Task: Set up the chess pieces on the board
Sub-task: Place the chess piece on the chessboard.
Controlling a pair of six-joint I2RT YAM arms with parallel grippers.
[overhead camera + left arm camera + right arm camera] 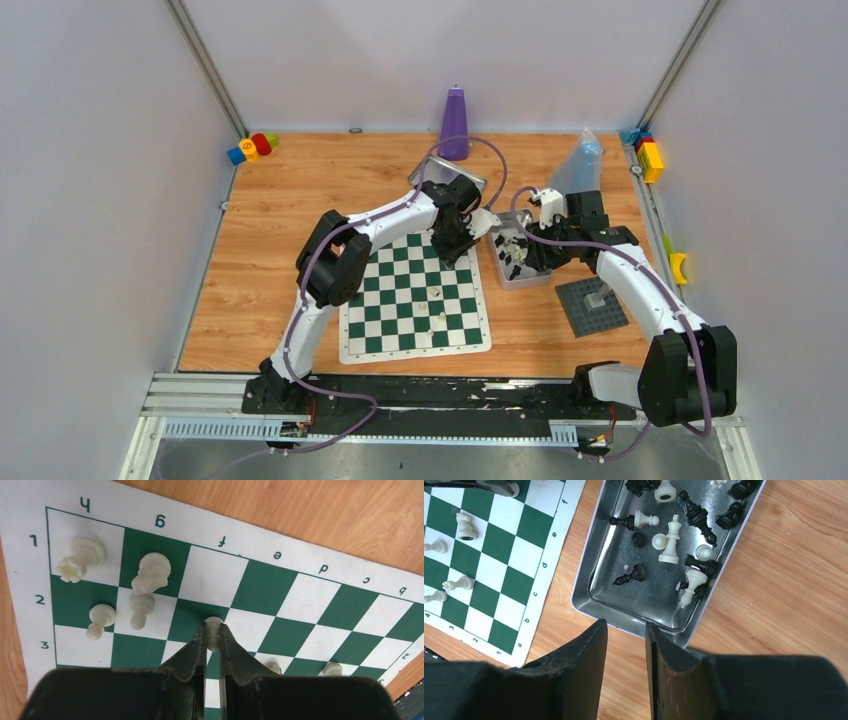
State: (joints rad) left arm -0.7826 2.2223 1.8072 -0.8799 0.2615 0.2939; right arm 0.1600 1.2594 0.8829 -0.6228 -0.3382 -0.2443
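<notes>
Your left gripper point(213, 628) pinches a cream-white plastic pawn point(214, 622) over the green-and-white checked board mat point(300, 595). Right gripper point(626, 630): narrow gap, empty, above silver metal tray point(591, 560) rim; black and cream pieces point(671, 542) lie inside.

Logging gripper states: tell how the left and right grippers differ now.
The left gripper has jaws shut on a cream pawn; the right gripper has jaws apart, empty. The left gripper is over the board; the right gripper, at the tray's near rim. Both are black.
</notes>
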